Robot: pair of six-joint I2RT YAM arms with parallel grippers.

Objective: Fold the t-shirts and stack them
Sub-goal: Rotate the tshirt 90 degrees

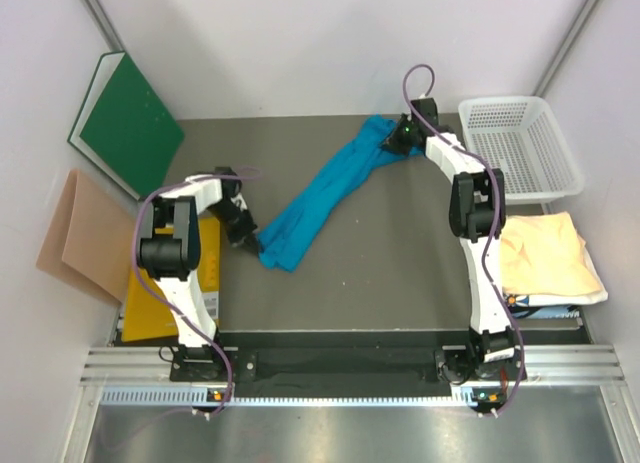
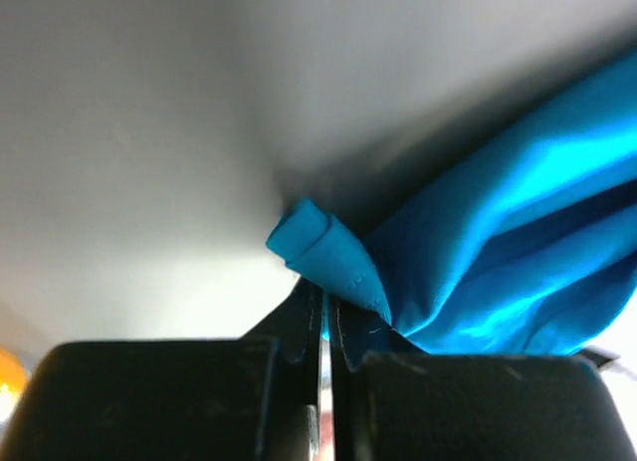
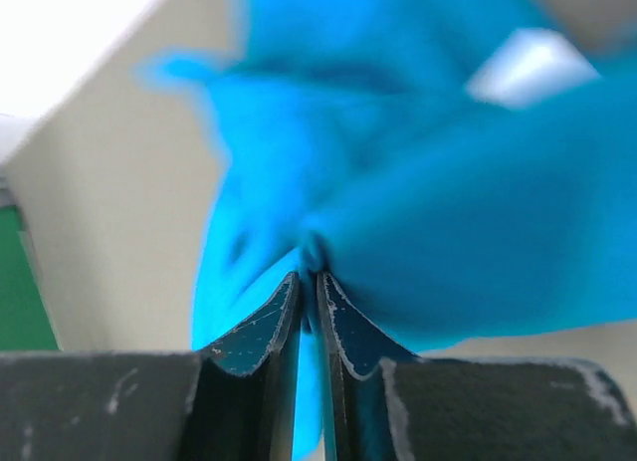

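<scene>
There is a teal-blue t-shirt (image 1: 320, 198), a cream-tan t-shirt (image 1: 545, 253), a white basket (image 1: 516, 143) and a green board (image 1: 130, 123)

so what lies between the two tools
The teal t-shirt, a diagonal band gripped at its ends by the left tool and the right tool; top view.

Bright even overhead light, soft shadows, wrist views blurred, glare at corners

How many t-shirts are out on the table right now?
2. The teal-blue t-shirt is stretched between the left gripper and right gripper mid-table; the cream t-shirt lies folded at the right edge. More may hide beneath.
</scene>
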